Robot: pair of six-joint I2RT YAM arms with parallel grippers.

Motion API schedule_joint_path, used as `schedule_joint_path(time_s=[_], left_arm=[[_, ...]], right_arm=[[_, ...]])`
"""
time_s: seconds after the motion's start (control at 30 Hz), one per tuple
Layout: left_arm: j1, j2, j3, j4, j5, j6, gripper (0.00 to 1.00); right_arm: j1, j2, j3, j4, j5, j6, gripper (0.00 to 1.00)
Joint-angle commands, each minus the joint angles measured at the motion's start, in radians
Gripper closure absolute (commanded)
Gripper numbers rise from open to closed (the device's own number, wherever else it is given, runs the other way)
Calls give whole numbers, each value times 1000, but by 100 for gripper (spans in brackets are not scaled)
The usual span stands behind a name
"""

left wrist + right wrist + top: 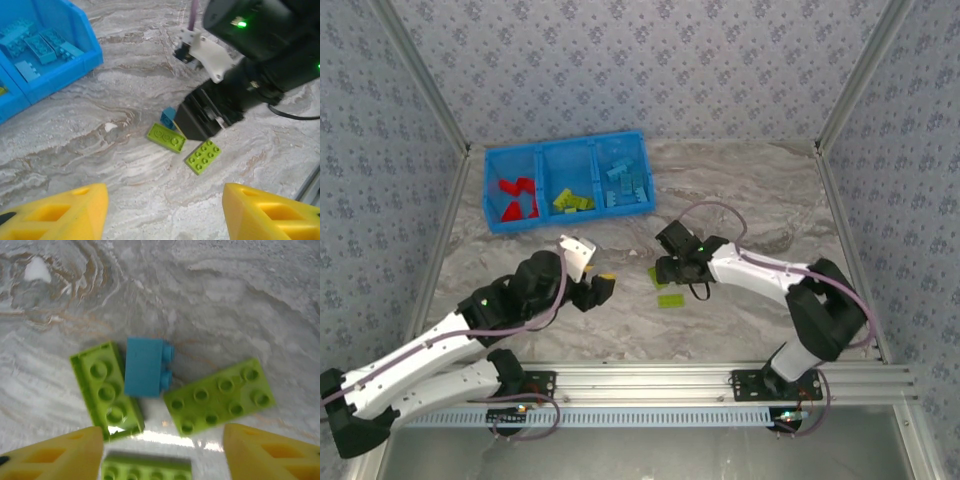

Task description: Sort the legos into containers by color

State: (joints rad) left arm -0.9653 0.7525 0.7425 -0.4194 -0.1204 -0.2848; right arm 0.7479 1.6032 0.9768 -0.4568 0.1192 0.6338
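While between lime legos (105,385), blue lego (145,374) just ahead of right gripper (162,442).

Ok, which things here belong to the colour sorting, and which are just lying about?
Job:
blue bin with red bricks, lime bricks and light blue bricks in its compartments
loose blue brick and loose lime bricks on the table
left tool, right tool

Just there:
purple cable
aluminium rail
patterned walls
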Motion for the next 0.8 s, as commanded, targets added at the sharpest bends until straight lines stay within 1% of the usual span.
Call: schedule_joint_path(time_s=[0.0,0.07,0.1,0.33,0.43,0.57,0.67,0.73,0.77], left_arm=[[-9,-40,-41,-16,8,-69,36],[-9,-59,-62,-20,0,-87,35],[-9,-70,-73,-24,-6,-92,35],[-9,-137,-118,-32,6,-100,33],[-9,-155,-124,-36,0,-105,31],[-9,-171,-118,-38,-10,-113,28],[-9,-178,-105,-42,-39,-134,17],[-9,-178,-96,-56,-92,-166,8],[-9,-179,-92,-72,-139,-195,3]], right_arm=[[-27,76,58,58,7,4,44],[-28,113,77,74,-6,4,50],[-28,131,88,73,-10,-21,53],[-26,184,104,77,-14,-25,67],[-22,163,100,75,-11,-24,71],[8,63,102,62,45,-50,76],[43,-31,121,49,105,-85,78],[57,-72,142,81,98,-115,78],[59,-76,158,109,77,-133,78]])
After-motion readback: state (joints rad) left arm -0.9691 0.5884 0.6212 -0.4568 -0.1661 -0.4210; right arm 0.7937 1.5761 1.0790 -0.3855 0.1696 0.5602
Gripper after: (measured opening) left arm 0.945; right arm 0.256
